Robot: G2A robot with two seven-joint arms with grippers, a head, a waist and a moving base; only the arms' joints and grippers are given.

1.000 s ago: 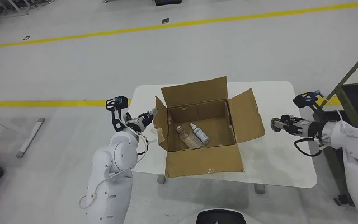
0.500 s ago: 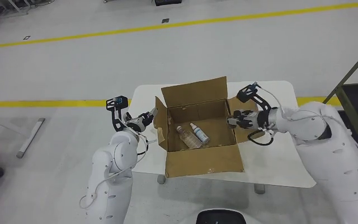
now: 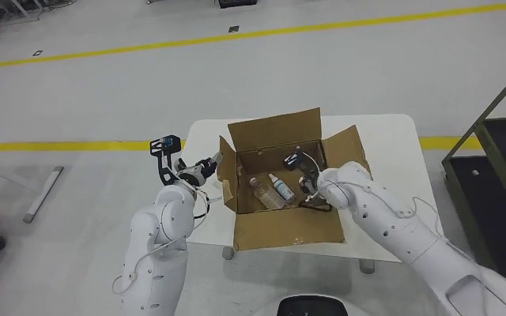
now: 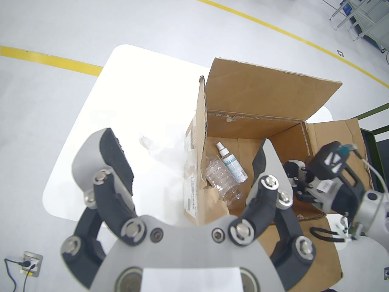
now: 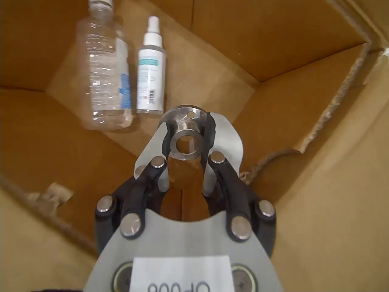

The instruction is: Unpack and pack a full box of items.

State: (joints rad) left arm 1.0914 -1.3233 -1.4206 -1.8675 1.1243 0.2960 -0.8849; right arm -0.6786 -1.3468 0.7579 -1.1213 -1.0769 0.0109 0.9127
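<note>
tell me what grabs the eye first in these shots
The open cardboard box on the white table draws the eye first, with the right tool inside it, shut on a metal ring. On the box floor a clear plastic bottle and a small spray bottle lie side by side. The left tool stands open just outside the box's side wall.

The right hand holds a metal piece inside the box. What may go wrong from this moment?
1. The metal ring, pinched in the right hand, is close to the spray bottle and the clear bottle. If dropped here, it may strike them or roll against them.
2. The hand seems to grip only the ring's narrow neck, so the ring might slip.
3. The torn box wall is near the arm and could catch it on the way out.
</note>
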